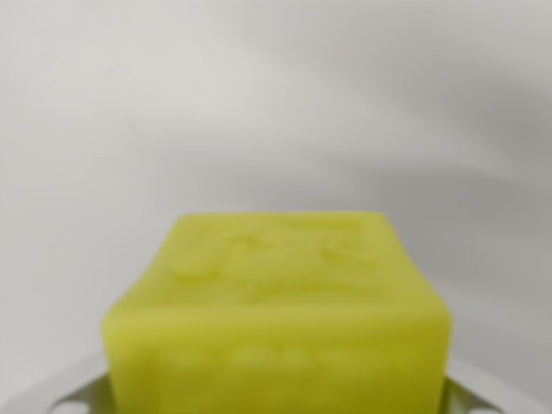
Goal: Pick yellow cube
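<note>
The yellow cube (pixel 276 310) fills the lower middle of the blurred wrist view, seemingly clamped between the gripper (pixel 276 398) fingers (pixel 73 390) closed against its sides, so a shallow grip could let it slip out.

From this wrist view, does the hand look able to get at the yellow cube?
Probably yes: the yellow cube fills the lower frame, close to the camera, with pale finger parts beside its bottom corners and nothing in between. Whether it is gripped cannot be told.

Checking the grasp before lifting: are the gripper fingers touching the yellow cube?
Cannot tell. The wrist view shows the yellow cube filling the bottom, with pale gripper fingers beside it, too blurred to show contact.
</note>
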Controlling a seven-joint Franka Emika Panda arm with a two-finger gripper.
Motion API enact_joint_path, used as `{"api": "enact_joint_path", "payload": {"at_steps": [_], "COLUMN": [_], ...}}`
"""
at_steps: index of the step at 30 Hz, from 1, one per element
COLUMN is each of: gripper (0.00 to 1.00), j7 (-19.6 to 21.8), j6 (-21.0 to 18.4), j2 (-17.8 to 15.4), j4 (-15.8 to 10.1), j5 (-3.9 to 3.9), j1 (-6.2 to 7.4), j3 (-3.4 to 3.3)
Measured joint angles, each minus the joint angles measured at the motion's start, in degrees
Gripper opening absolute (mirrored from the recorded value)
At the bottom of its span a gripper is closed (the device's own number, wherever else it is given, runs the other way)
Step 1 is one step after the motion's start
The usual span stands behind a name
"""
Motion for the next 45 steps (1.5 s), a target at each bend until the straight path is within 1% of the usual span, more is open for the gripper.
{"api": "enact_joint_path", "payload": {"at_steps": [22,45], "gripper": [0.00,0.00], "j7": [0.3,0.5], "j6": [-4.6,-9.6], "j2": [-4.2,-8.1], "j4": [0.4,1.5], "j5": [-0.41,-0.73], "j1": [-0.05,-0.08], "j3": [0.00,0.00]}}
